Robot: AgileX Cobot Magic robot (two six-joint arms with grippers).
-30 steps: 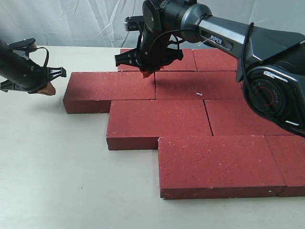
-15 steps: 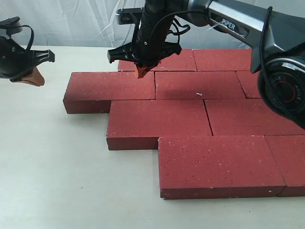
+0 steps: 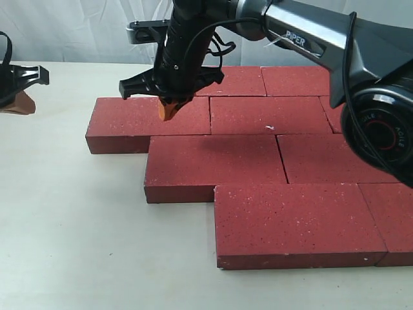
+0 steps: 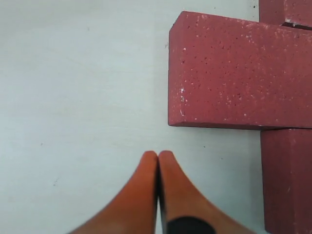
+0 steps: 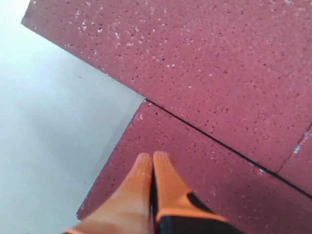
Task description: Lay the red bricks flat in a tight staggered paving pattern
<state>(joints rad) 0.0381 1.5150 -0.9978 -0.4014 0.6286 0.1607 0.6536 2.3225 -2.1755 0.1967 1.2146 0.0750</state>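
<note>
Red bricks lie flat on the right half of the table, in four staggered rows with tight seams. From the second row from the back on, each row steps further right toward the front, and the right end is cut off by the frame. My right gripper reaches across the middle and hangs over the end brick of the second row from the back. Its orange fingers are pressed together with nothing between them. I can't tell from either view if the tip touches the brick. Only the exterior view shows the whole layout, the black right arm marked PIPER, and a small white chip on the next brick in that row. The right wrist view adds a thin dark seam between two bricks just ahead of the tips, and a stepped corner where bare table shows. My left gripper is at the far left edge of the exterior view, partly cut off, over bare table and well apart from the bricks. The left wrist view shows what the exterior view doesn't: orange fingers closed tip to tip, empty, with one brick's end face and a second brick stepped beside it. The table is pale, smooth and matte, off-white. Behind it hangs a wrinkled white cloth.
</note>
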